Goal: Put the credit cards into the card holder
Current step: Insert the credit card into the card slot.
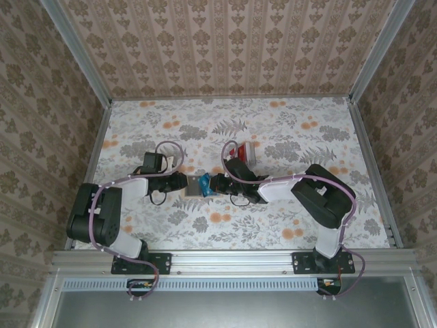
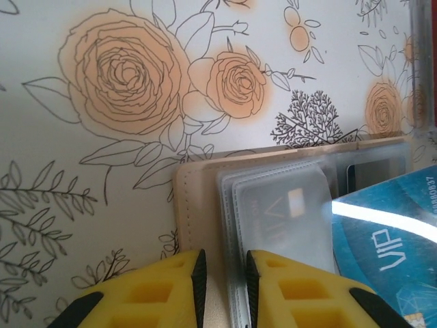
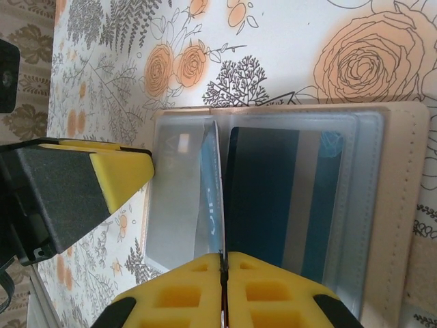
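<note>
The tan card holder (image 1: 193, 186) lies open on the floral table, its clear pockets up (image 3: 403, 191). My left gripper (image 2: 223, 273) (image 1: 184, 182) is part open over the card holder, at its tan cover (image 2: 198, 191) and the sleeve edges. A blue credit card (image 3: 213, 184) (image 2: 389, 239) stands on edge in my right gripper (image 3: 223, 263) (image 1: 214, 184), which is shut on it; the card's far end reaches between the clear pockets. One pocket holds a dark card (image 3: 273, 198), another a greyed card (image 2: 287, 212). Red credit cards (image 1: 243, 152) lie stacked behind the right gripper.
A black box (image 1: 151, 162) with a cable sits on the left arm. Aluminium rails and patterned walls (image 1: 225, 48) enclose the table on three sides. Bare floral tabletop (image 1: 287, 123) stretches to the back and right.
</note>
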You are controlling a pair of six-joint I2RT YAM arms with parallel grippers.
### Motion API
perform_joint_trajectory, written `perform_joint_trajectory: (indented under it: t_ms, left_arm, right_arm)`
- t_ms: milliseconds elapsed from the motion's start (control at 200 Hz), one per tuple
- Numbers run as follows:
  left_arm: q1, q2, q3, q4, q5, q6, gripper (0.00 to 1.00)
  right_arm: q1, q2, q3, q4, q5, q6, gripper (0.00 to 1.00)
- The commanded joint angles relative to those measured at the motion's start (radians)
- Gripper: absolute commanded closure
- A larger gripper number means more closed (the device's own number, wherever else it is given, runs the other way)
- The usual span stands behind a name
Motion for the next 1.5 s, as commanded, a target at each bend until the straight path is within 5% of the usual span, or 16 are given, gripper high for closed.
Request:
perform_joint_trajectory:
  t_ms: [0,960,1495]
  left_arm:
    - [0.001,0.027,0.004,0.005,0.034,-0.015,0.76]
    - [-0.014,-0.013,-0.010,0.002,0.024,-0.028,0.80]
    - [-0.029,-0.009,-0.009,0.009,0.031,-0.034,0.81]
  right_arm:
    - [-0.004,0.040,0.012,0.006,0.030,0.031,0.89]
    - [0.032,0.097,-0.022,0.143,0.167,0.098,0.89]
    - [0.113,0.127,0.055,0.064,0.213,0.058,0.88]
